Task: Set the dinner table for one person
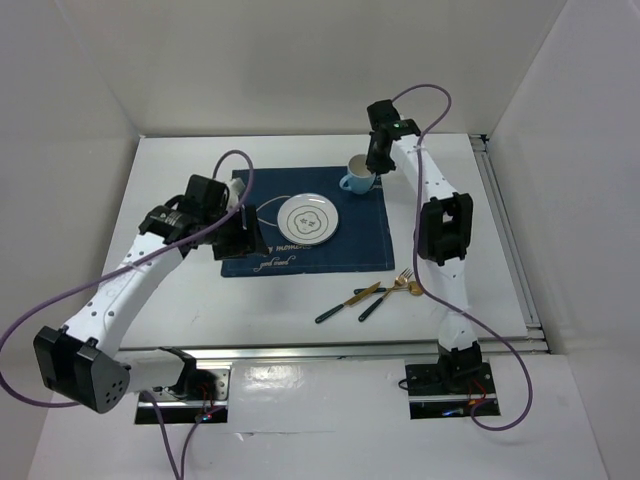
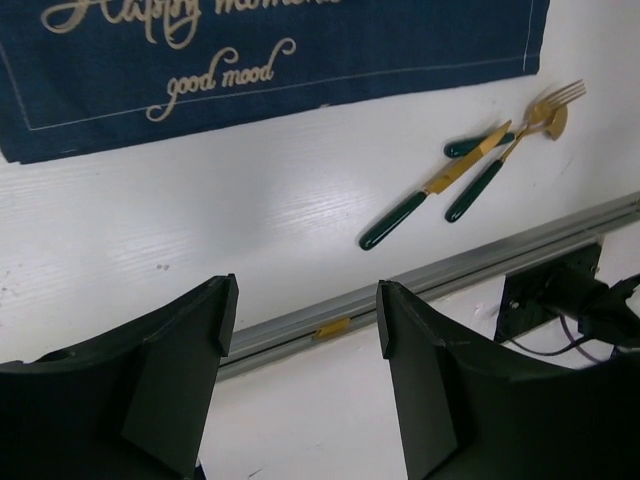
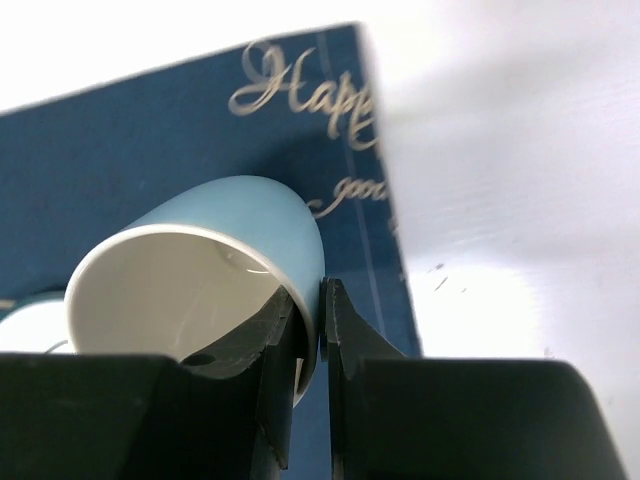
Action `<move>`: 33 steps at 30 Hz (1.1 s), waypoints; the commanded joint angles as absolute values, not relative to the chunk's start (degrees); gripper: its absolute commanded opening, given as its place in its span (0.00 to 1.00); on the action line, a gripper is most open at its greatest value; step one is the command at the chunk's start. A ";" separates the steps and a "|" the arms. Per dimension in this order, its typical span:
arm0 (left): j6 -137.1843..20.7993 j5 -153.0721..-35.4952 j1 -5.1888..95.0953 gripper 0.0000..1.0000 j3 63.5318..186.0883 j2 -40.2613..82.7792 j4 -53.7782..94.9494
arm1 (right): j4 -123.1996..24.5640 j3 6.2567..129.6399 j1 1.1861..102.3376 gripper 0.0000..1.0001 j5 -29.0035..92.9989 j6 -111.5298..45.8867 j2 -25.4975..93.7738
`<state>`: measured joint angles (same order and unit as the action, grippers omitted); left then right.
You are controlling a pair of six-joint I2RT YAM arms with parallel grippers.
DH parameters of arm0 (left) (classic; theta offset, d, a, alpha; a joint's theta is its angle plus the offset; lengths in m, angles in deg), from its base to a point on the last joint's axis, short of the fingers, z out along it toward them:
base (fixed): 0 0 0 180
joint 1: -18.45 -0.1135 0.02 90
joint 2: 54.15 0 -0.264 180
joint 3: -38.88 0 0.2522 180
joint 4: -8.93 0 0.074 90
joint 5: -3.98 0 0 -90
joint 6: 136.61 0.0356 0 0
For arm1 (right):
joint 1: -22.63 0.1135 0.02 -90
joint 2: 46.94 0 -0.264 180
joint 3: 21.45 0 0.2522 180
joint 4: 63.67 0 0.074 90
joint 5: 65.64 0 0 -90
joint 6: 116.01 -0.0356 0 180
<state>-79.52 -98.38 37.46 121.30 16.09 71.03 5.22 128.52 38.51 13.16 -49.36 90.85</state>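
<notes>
Being pinched by its wall between the nearly closed jaws of the right gripper (image 3: 322, 295) is a light blue cup (image 3: 250, 225), above the navy placemat (image 3: 150, 130). The dinner table (image 2: 200, 230) is lying directly beneath both grippers. The left gripper (image 2: 305, 310) is being held wide open and empty over bare tabletop, with green-handled gold cutlery (image 2: 470, 170) beyond its fingertips.

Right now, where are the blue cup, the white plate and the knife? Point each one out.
blue cup (image 3: 270, 220), right wrist view, on its outer blue wall
white plate (image 1: 306, 220), top view, at the centre of its face
knife (image 2: 432, 187), left wrist view, where the green handle meets the gold blade
</notes>
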 commanded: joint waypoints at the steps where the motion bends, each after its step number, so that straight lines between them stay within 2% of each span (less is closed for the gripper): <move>1: -77.99 -99.82 39.54 0.75 120.49 17.04 68.83 | 2.29 133.55 37.84 0.00 14.07 -49.48 90.43; 10: -78.52 -97.10 48.94 0.77 123.48 23.10 68.92 | 0.36 133.55 36.79 0.00 15.39 -48.33 93.33; 13: -78.52 -94.29 52.80 0.81 125.06 25.38 70.41 | 0.36 133.55 36.79 0.08 15.92 -48.33 93.33; 16: -78.52 -93.76 54.75 0.81 125.77 26.10 70.94 | -0.17 133.55 36.79 0.35 15.92 -48.33 93.33; 17: -78.52 -93.76 55.71 0.82 125.77 26.71 70.94 | -0.17 133.55 36.79 0.56 15.92 -48.33 92.63; 20: -78.52 -93.23 58.17 0.84 125.77 26.71 70.24 | -0.17 133.55 36.79 0.82 16.45 -48.33 90.44; 21: -78.52 -92.45 59.66 0.86 125.77 27.50 69.54 | -0.17 133.55 36.79 0.95 16.45 -48.33 89.73; 22: -77.82 -92.44 60.46 0.86 125.07 27.50 68.66 | -0.17 133.55 36.79 1.00 16.45 -48.33 87.73; 26: -76.58 -93.22 63.80 0.86 123.74 31.01 65.94 | 0.54 131.37 36.09 1.00 20.13 -48.59 80.61; 29: -76.06 -91.75 68.87 0.87 123.74 35.05 64.00 | -0.42 119.79 34.77 1.00 22.77 -50.62 70.10; 31: -74.74 -89.02 72.48 0.87 125.41 38.82 62.33 | -4.11 107.67 33.54 1.00 24.35 -51.41 64.27; 33: -74.04 -87.70 73.64 0.84 126.03 40.94 59.89 | -5.62 98.60 32.22 1.00 24.88 -51.93 56.97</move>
<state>-76.57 -90.58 71.40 123.80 38.71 64.25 -2.10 105.41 34.60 22.82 -50.21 66.00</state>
